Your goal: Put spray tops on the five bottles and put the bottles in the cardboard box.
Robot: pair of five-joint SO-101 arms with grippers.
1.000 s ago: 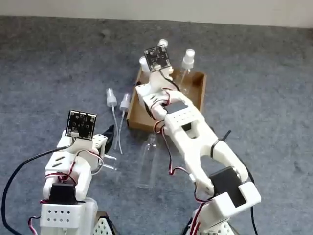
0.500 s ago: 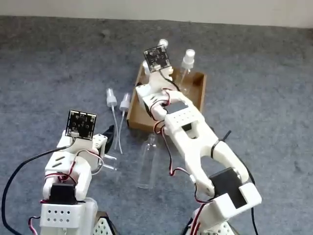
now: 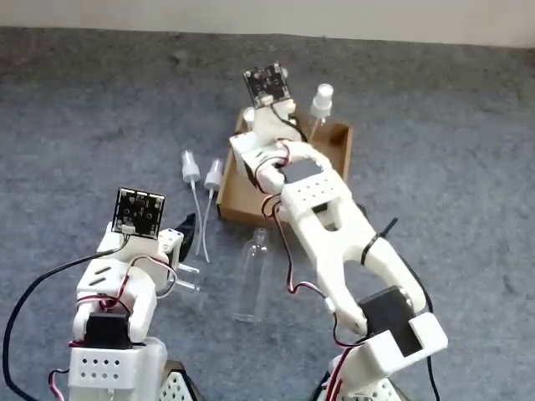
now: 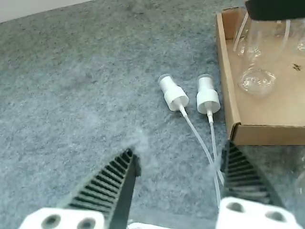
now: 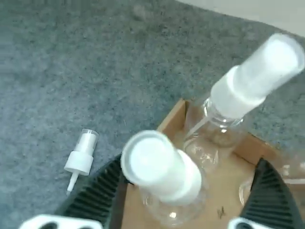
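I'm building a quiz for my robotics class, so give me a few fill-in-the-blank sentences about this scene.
1. The loose spray tops lying on the carpet number ___.
2. The capped bottles stand inside the cardboard ___.
3. The bottle lying on the carpet lacks a ___.
4. The left gripper has its jaws ___.
Missing words: two; box; spray top; open.
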